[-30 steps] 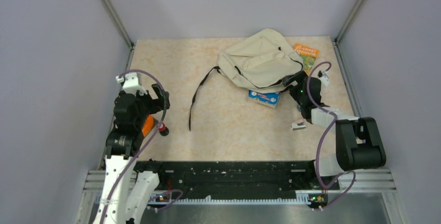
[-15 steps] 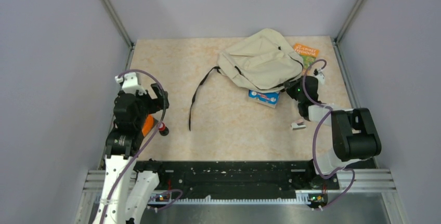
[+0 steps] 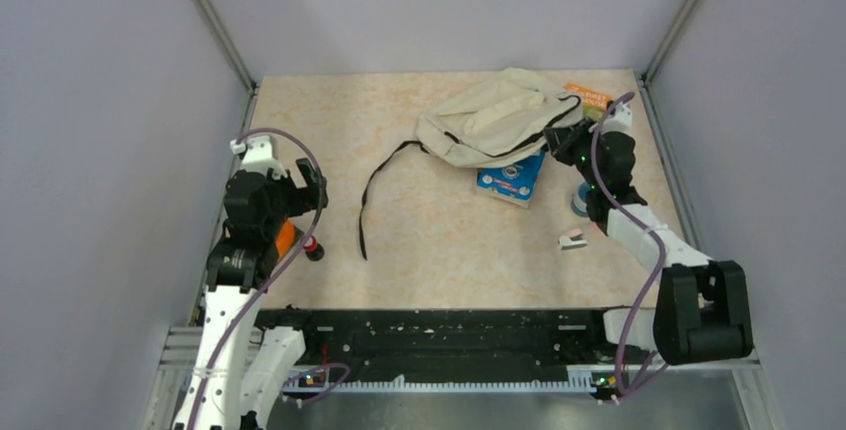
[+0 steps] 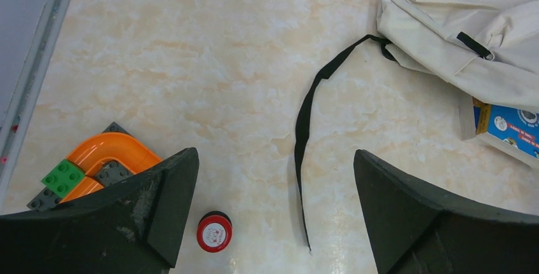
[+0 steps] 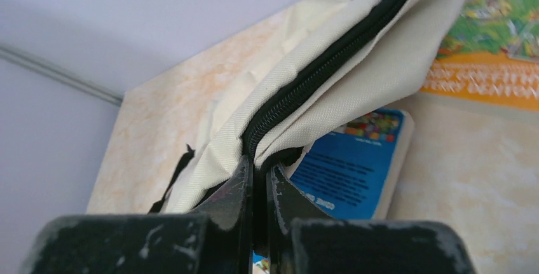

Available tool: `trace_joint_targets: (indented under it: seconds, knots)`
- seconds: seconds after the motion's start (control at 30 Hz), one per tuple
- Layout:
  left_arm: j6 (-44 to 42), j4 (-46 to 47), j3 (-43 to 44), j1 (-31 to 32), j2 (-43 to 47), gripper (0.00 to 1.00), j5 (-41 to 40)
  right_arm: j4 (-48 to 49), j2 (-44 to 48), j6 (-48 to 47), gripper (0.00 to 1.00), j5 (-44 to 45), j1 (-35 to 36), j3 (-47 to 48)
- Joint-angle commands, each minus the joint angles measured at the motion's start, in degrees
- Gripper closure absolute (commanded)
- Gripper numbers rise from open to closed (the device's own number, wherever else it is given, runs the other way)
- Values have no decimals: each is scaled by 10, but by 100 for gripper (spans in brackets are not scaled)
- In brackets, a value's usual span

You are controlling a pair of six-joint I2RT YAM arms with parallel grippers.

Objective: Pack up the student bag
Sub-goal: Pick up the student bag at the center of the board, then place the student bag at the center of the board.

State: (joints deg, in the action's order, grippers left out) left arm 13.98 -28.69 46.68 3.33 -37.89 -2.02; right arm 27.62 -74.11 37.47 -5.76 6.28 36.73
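Claw of right arm (image 5: 257, 167) clamped on student bag (image 3: 489, 123) at zipper edge (image 5: 330, 51), bag lying leftward; left claw (image 4: 273, 185) gaping, well apart.

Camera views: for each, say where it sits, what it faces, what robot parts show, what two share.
Top external: above and behind, looking down on the table; both arms show.
Left wrist: on left arm, facing down at a strap; left gripper open.
Right wrist: looks along the right gripper, shut on the bag.
Wrist views share the blue box.
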Motion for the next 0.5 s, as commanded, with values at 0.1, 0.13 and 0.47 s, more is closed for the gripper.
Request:
trace_joint_targets:
  seconds: [0.1, 0.13, 0.47]
  knots:
    - [-16, 35, -7, 2, -4, 4, 99, -1, 76, -56, 100, -162, 8, 71]
    - [-17, 39, -8, 2, -4, 5, 115, 3, 79, -52, 100, -181, 9, 73]
    - [-28, 65, -16, 42, -42, 6, 245, -74, 99, -108, 100, -247, 124, 148]
